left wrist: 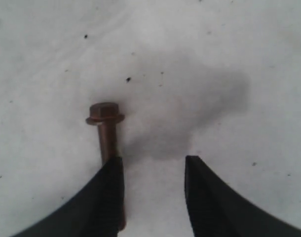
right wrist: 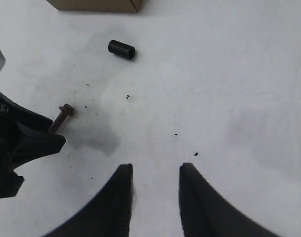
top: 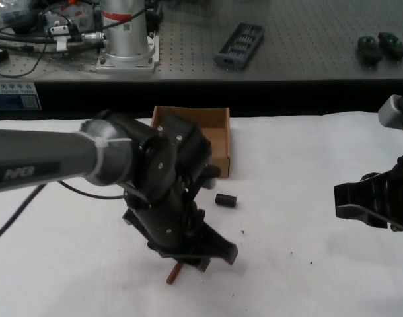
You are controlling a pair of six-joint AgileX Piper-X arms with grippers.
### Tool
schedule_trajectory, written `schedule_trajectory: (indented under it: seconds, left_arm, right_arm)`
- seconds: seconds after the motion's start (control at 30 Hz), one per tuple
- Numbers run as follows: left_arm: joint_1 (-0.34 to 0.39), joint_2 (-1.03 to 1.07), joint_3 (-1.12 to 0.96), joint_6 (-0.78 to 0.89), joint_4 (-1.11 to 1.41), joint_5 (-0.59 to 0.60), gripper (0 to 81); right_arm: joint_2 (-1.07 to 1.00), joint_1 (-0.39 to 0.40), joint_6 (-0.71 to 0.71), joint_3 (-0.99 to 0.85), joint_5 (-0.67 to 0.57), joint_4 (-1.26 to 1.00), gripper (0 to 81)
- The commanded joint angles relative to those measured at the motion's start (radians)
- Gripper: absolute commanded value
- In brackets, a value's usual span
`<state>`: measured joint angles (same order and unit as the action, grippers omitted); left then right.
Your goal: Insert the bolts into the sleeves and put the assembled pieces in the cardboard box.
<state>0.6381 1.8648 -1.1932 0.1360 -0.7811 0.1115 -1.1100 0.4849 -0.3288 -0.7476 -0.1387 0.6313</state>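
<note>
Lining up the grab on the bolt [left wrist: 107, 128], well out from the cardboard box [top: 218, 142] past the sleeve [right wrist: 121, 49], with left gripper [left wrist: 153, 160] spread but one finger over the shank, right gripper [right wrist: 155, 168] likewise parted; next, sidestep to straddle, then close.
</note>
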Motion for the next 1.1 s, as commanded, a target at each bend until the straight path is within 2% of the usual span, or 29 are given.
schedule_trajectory:
  seconds: [0.0,0.17,0.83,0.9,1.07]
  left_arm:
    - [0.002,0.005,-0.015,-0.016,-0.016,-0.060,30.2]
    - [0.002,0.005,-0.017,-0.032,-0.008,-0.112,30.2]
    - [0.002,0.070,-0.032,-0.032,0.010,-0.112,30.1]
    - [0.002,0.075,-0.040,-0.032,0.010,-0.112,26.3]
    - [0.002,0.075,-0.062,-0.032,0.015,-0.112,6.6]
  right_arm:
    - [0.012,-0.006,0.008,-0.003,-0.021,-0.014,24.7]
    - [0.012,-0.006,0.008,-0.003,-0.030,-0.014,24.7]
    - [0.012,-0.006,-0.028,-0.003,-0.055,-0.016,24.7]
    - [0.012,-0.006,-0.038,-0.003,-0.055,-0.016,24.7]
    - [0.005,-0.006,0.015,-0.003,-0.026,-0.016,24.7]
